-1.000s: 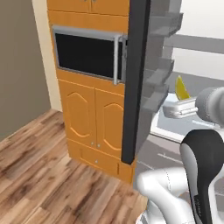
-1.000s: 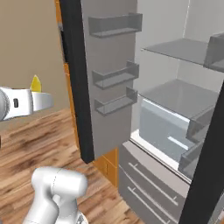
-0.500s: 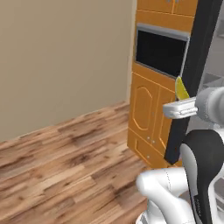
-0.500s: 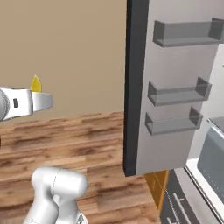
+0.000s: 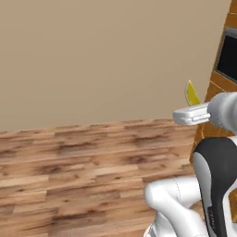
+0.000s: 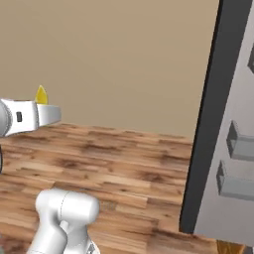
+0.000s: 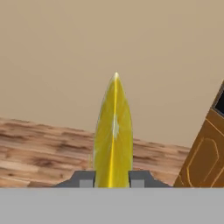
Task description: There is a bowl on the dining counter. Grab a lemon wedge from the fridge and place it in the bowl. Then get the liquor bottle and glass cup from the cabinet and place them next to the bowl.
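Note:
A yellow lemon wedge point(image 7: 113, 135) stands upright between my two dark fingertips, and my gripper point(image 7: 112, 178) is shut on it. In the left base view the lemon wedge point(image 5: 191, 94) pokes up above the white hand, with my gripper point(image 5: 185, 110) held at chest height in front of the beige wall. In the right base view the lemon wedge point(image 6: 41, 95) shows just over the hand, where my gripper point(image 6: 47, 108) sits at the left edge. The bowl, the liquor bottle and the glass cup are out of view.
A plain beige wall point(image 5: 92, 55) and wooden floor point(image 5: 69, 171) lie ahead. The open fridge door point(image 6: 218, 124) with grey shelves point(image 6: 238, 163) stands at the right of the right base view. An orange cabinet with a dark oven front point(image 5: 227, 60) is at the far right.
The whole picture has swept sideways as the base turned away from the fridge: fridge interior and cabinets slid off to the right and bare wall took their place. The wedge stays gripped.

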### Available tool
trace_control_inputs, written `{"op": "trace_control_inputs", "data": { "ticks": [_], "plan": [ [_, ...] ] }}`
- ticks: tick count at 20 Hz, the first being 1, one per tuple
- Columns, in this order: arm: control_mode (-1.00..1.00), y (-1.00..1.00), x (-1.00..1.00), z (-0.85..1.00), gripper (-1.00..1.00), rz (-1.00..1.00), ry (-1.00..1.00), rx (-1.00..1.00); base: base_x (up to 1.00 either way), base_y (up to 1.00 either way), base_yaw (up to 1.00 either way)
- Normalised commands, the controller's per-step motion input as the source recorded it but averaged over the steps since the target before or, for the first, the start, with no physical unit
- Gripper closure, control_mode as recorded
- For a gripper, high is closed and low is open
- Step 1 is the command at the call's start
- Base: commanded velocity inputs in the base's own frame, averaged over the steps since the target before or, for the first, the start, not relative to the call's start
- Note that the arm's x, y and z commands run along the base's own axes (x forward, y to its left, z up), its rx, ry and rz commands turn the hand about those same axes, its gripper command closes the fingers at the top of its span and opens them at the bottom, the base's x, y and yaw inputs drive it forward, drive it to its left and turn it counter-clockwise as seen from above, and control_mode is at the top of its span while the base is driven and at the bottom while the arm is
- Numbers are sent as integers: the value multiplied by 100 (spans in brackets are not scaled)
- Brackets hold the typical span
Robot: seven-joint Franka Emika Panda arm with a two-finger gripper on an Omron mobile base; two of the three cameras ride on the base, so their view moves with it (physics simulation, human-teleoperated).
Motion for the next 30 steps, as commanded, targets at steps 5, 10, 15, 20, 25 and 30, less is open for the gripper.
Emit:
{"op": "trace_control_inputs", "data": {
  "ticks": [5,10,15,20,25,30],
  "plan": [
    [100,0,0,0,100,0,0,0,0,31,58],
    [100,0,0,0,100,0,0,0,2,37,52],
    [100,0,0,0,100,0,0,0,23,40,51],
    [100,0,0,0,100,0,0,0,74,25,49],
    [100,0,0,0,100,0,0,0,100,5,42],
    [100,0,0,0,100,0,0,0,100,-25,39]
  ]
}}
